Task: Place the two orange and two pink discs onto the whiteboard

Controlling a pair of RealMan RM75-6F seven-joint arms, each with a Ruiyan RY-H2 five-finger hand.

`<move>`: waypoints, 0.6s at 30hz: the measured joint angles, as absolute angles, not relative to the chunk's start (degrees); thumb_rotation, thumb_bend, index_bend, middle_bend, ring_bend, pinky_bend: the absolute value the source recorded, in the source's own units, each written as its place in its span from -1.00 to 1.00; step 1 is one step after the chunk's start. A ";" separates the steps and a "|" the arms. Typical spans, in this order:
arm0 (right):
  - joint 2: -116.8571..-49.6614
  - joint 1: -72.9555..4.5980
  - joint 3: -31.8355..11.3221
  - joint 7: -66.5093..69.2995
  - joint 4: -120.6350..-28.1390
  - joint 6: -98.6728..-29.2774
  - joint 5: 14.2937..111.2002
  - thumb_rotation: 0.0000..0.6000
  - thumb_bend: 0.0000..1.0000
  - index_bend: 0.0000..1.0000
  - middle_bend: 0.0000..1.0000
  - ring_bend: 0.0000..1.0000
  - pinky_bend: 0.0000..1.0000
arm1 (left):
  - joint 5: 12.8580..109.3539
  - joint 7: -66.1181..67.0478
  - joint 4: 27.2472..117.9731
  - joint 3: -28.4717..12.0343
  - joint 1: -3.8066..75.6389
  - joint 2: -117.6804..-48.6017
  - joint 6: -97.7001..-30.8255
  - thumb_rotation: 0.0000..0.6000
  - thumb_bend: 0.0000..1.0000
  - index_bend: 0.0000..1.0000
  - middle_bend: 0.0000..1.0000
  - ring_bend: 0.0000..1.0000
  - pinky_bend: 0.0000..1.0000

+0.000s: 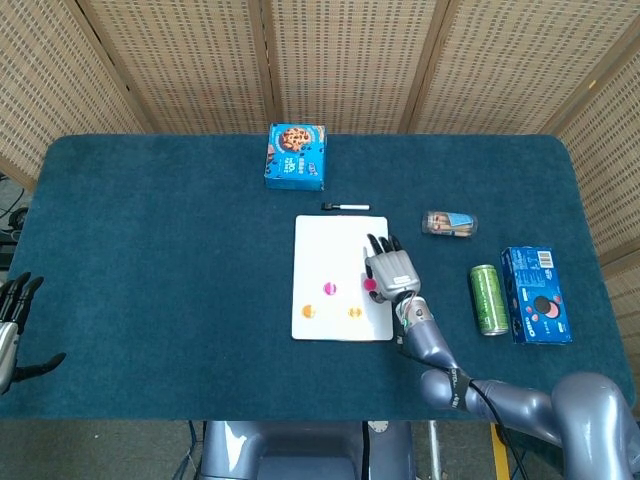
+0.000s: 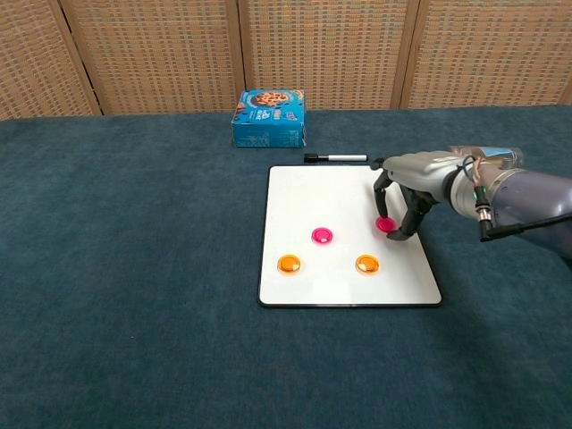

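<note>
Landmark: the whiteboard [image 2: 349, 234], lying flat on the blue table [image 2: 134, 268].

Far to the left of the whiteboard, at the table's edge, the left hand [image 1: 12, 322] hangs with its fingers apart and nothing in them.

Beyond the whiteboard's far left corner stands a blue cookie box [image 2: 269, 117]; a black marker [image 2: 335, 158] lies just past the far edge.

On the whiteboard's near half lie two orange discs, one to the left [image 2: 288, 264] and one to the right [image 2: 366, 264], with a pink disc [image 2: 322, 235] between them and slightly farther back.

Over the whiteboard's right side, the right hand [image 2: 407, 183] pinches the second pink disc [image 2: 385, 224] between thumb and fingertips; whether that disc touches the surface cannot be told.

Right of the whiteboard: a small clear packet [image 1: 449, 222] lying on its side, a green can [image 1: 487, 298], and a blue biscuit box [image 1: 535, 294] farthest out.
</note>
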State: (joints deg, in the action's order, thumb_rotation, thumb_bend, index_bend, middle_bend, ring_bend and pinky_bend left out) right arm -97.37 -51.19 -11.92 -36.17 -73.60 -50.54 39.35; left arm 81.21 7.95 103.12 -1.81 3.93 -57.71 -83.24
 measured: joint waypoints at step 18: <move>-97.69 -51.56 -11.25 -36.20 -73.04 -51.03 39.22 1.00 -0.38 -0.17 -1.00 -1.00 -1.00 | 80.91 7.94 103.05 -1.96 3.94 -57.77 -83.23 1.00 -1.00 -1.00 -1.00 -1.00 -1.00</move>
